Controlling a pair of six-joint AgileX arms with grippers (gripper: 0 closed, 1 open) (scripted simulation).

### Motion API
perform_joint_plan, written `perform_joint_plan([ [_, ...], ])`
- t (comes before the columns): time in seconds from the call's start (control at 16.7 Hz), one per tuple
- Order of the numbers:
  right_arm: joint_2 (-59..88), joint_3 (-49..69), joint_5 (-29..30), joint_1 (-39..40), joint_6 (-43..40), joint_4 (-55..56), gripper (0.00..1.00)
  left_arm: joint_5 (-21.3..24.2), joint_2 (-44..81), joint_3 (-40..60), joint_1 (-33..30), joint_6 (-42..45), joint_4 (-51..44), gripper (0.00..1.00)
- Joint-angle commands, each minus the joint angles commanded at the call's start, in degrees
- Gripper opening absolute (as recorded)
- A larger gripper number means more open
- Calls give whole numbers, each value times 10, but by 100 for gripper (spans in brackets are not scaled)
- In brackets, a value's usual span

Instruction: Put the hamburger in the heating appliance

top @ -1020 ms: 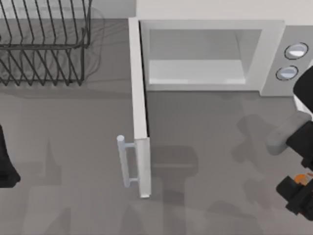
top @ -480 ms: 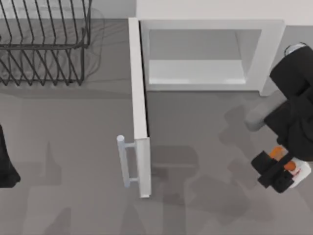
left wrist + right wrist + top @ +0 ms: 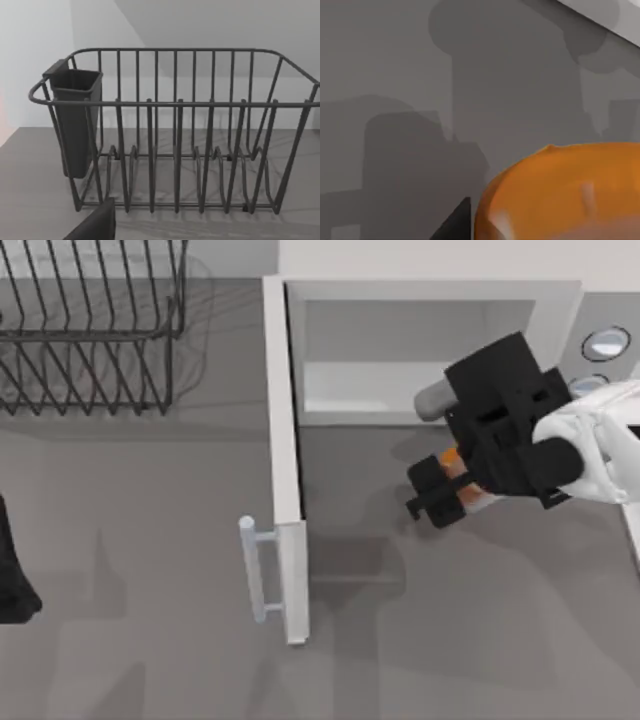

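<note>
Above the matte grey table (image 3: pixel 150 540), the right gripper (image 3: pixel 440 492) grasps the glossy, rounded orange hamburger (image 3: pixel 452 462) just at six o'clock of the boxy white microwave (image 3: pixel 430 300), its flat door (image 3: pixel 283 440) swung open.

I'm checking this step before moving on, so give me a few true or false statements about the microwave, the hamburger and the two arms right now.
1. The microwave door is shut. False: it stands swung open.
2. The right gripper holds the hamburger. True.
3. The hamburger already lies inside the cavity. False: it is in front of the opening, over the table.
4. The left arm sits at the table's left edge. True.
5. The wire rack holds plates. False: its slots are bare.
</note>
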Motion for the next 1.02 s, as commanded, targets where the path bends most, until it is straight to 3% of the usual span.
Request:
perform_joint_plan([
  [0.3,119,17,86,17,69,276,0,0,0,0,0,0,0,100],
  [0.54,184,33,139,26,121,432,0,0,0,0,0,0,0,100],
  [1.02,210,42,162,26,149,492,0,0,0,0,0,0,0,100],
])
